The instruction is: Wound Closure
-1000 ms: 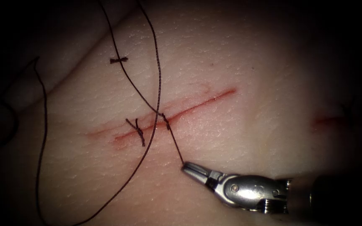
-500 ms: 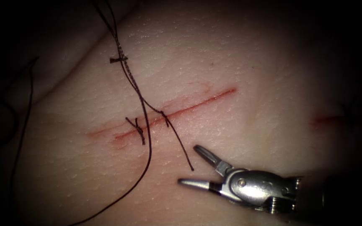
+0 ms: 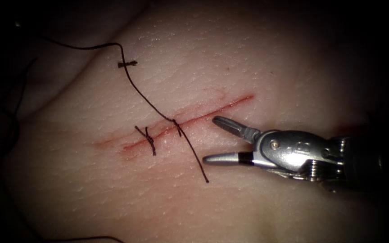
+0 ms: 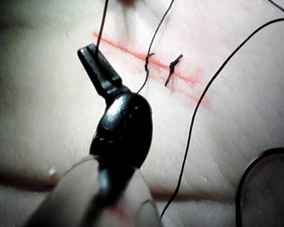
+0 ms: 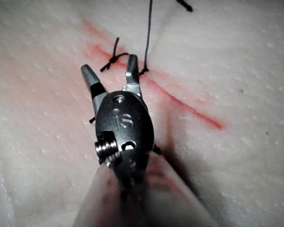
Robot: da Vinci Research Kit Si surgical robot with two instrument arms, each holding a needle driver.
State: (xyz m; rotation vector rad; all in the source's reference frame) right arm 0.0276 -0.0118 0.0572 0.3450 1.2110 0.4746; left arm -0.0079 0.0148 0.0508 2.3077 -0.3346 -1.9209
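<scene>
Endoscope view: the right pincer (image 3: 212, 139) enters from the right with its jaws spread apart and holding nothing, its tips just right of the cut (image 3: 190, 119) in the tissue (image 3: 257, 67). One jaw lies near the cut's red line; the other points toward the free tail (image 3: 194, 155) of the thread (image 3: 145, 96). In the right wrist view, the right pincer's (image 5: 111, 78) housing bears an embossed letter "S" (image 5: 127, 122); no other writing is legible.

Outward from the jaws, a knot (image 3: 176, 126) sits on the cut, its short tail running down toward the lower right and ending on bare tissue. The long strand climbs from this knot toward the upper left, passing a small cut end of thread (image 3: 128, 64), and leaves toward the dark left margin. A finished stitch (image 3: 148, 140) with two short ends lies on the cut left of the knot.

Left wrist view: the left pincer (image 4: 91, 53) is closed on a strand of thread (image 4: 102, 23) at its tip, above the tissue beside the cut (image 4: 146, 59). The curved needle shows at the lower right.
</scene>
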